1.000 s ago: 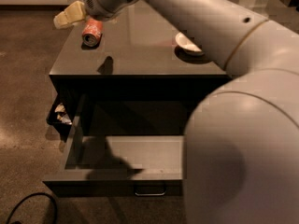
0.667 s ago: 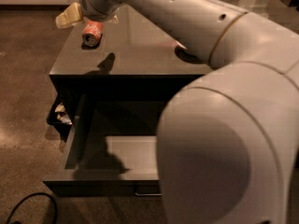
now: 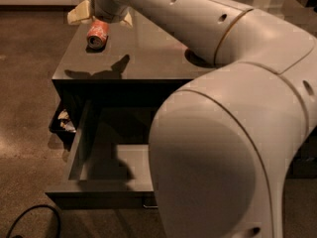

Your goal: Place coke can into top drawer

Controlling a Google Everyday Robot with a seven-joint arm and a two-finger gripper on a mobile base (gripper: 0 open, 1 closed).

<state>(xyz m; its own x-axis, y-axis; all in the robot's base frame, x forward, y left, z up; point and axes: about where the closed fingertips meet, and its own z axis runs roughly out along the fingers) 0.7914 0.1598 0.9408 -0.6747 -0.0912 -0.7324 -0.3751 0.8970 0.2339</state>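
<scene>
The coke can [image 3: 97, 34] is red-orange and lies on its side on the dark cabinet top [image 3: 148, 58], near the back left corner. My gripper [image 3: 100, 20] hangs just above and behind it. Its pale fingers [image 3: 78, 13] are spread open on either side of the can and do not close on it. The top drawer [image 3: 106, 168] is pulled open below the cabinet front, with a bare grey floor and a small metal handle [image 3: 148, 207] on its front. My arm's big shell hides the drawer's right part.
A lower compartment at the left [image 3: 63, 123] holds pale crumpled items. A black cable [image 3: 30, 217] loops on the brown floor by the drawer's front left corner. My arm [image 3: 223, 148] fills the right half of the view and covers the cabinet's right side.
My arm's elbow has swung closer and now covers the white bowl and more of the drawer. The can lies where it was; the gripper stays over it.
</scene>
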